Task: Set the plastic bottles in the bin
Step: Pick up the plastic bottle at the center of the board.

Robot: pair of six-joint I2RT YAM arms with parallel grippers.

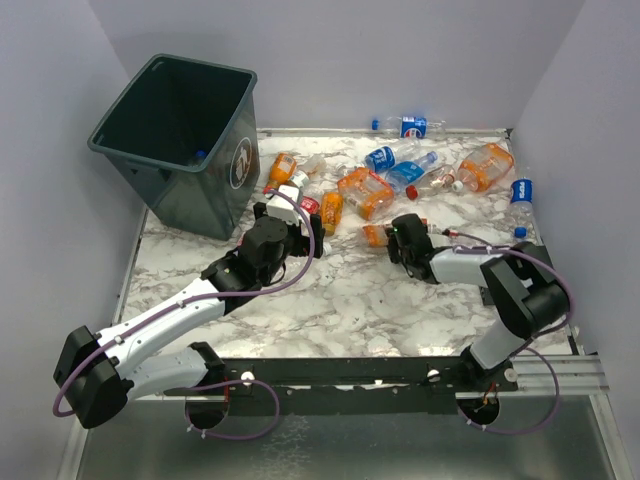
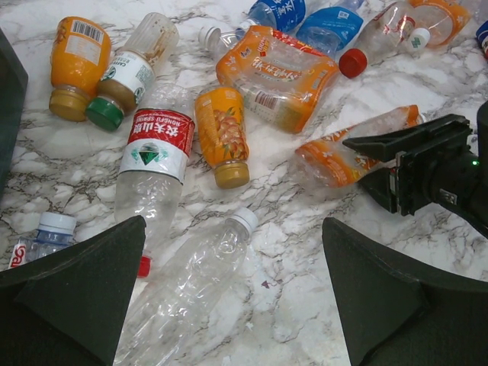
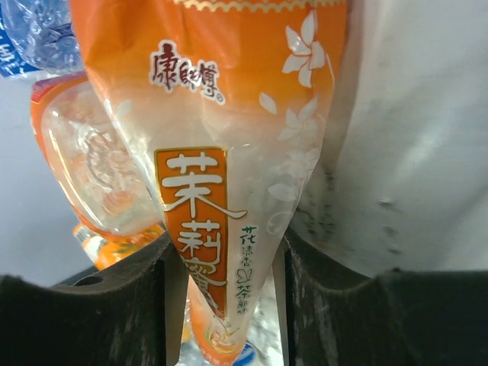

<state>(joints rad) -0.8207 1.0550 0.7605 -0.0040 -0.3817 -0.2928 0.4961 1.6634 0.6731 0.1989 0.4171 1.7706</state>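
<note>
The crushed orange-label bottle [image 3: 221, 152] sits low on the marble table [image 1: 330, 300], its long axis running through the right gripper [image 1: 392, 236] toward the left arm. The jaws are closing across its middle. The left gripper [image 2: 232, 229] hovers with jaws wide apart over a clear white-capped bottle [image 2: 191, 282] lying diagonally, touching nothing. Other bottles [image 1: 400, 170] litter the table right of the bin [image 1: 200, 195]

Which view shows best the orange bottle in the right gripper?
The right wrist view: the orange bottle fills it, between the jaws of the right gripper, with its label readable. The left wrist view shows it whole and flattened, the gripper across its middle; the top view shows only a small orange patch.
</note>
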